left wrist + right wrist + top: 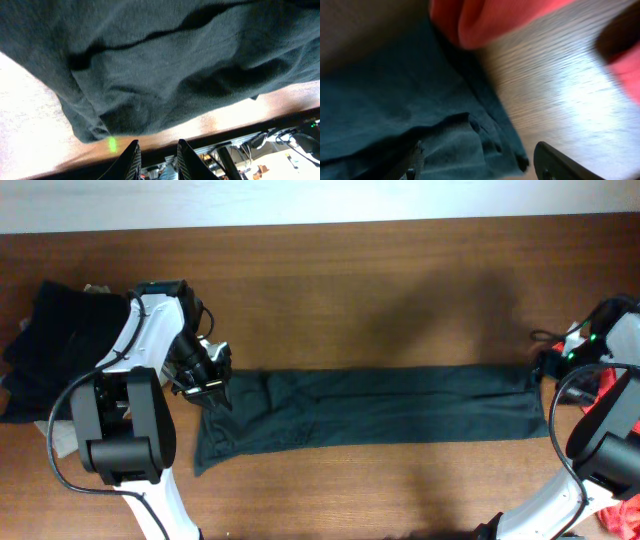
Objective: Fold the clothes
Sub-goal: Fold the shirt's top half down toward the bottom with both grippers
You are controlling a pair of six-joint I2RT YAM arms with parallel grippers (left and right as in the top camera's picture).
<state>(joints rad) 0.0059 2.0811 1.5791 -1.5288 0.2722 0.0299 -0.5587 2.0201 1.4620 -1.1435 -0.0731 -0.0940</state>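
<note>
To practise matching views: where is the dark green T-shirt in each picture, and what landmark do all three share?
Overhead: the dark green T-shirt lies as a long folded band across the lower middle.
Left wrist: the T-shirt fills the upper two thirds.
Right wrist: the T-shirt takes the left and lower left, with a red garment at the top.
Shared landmark: the wooden table, bare beside the shirt in every view.
</note>
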